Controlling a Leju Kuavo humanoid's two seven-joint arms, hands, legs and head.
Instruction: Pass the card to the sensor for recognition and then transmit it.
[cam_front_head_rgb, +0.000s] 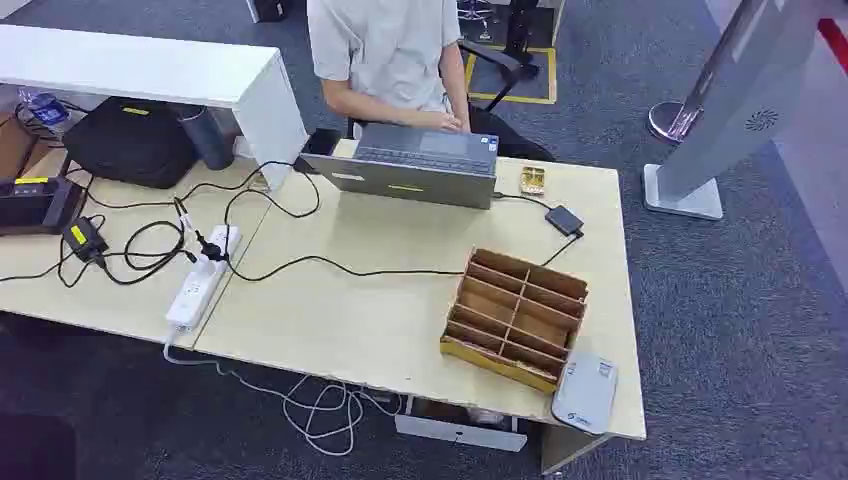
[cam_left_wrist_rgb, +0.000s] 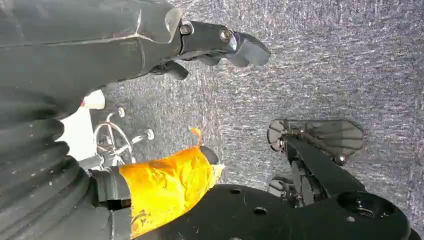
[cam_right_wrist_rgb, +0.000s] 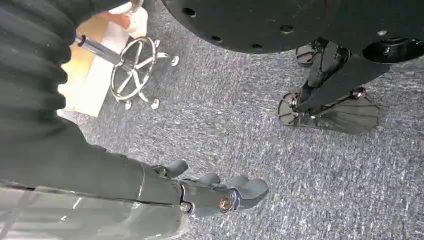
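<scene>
A small yellowish card (cam_front_head_rgb: 532, 180) lies on the wooden desk (cam_front_head_rgb: 380, 320) beside the grey laptop (cam_front_head_rgb: 425, 165). A flat grey-white sensor device (cam_front_head_rgb: 585, 392) sits at the desk's front right corner. A small black box (cam_front_head_rgb: 563, 220) on a cable lies behind the cardboard organizer (cam_front_head_rgb: 515, 315). My left hand (cam_left_wrist_rgb: 210, 45) hangs over the grey carpet, fingers loose and apart, holding nothing. My right hand (cam_right_wrist_rgb: 215, 192) hangs the same way above the carpet, with nothing in it.
A person in a light shirt (cam_front_head_rgb: 385, 50) sits behind the laptop, hands together off the keys. A white power strip (cam_front_head_rgb: 203, 278) and black cables cross the desk's left half. A grey stand (cam_front_head_rgb: 740, 110) rises at the right. A stool base (cam_right_wrist_rgb: 132, 67) stands on the carpet.
</scene>
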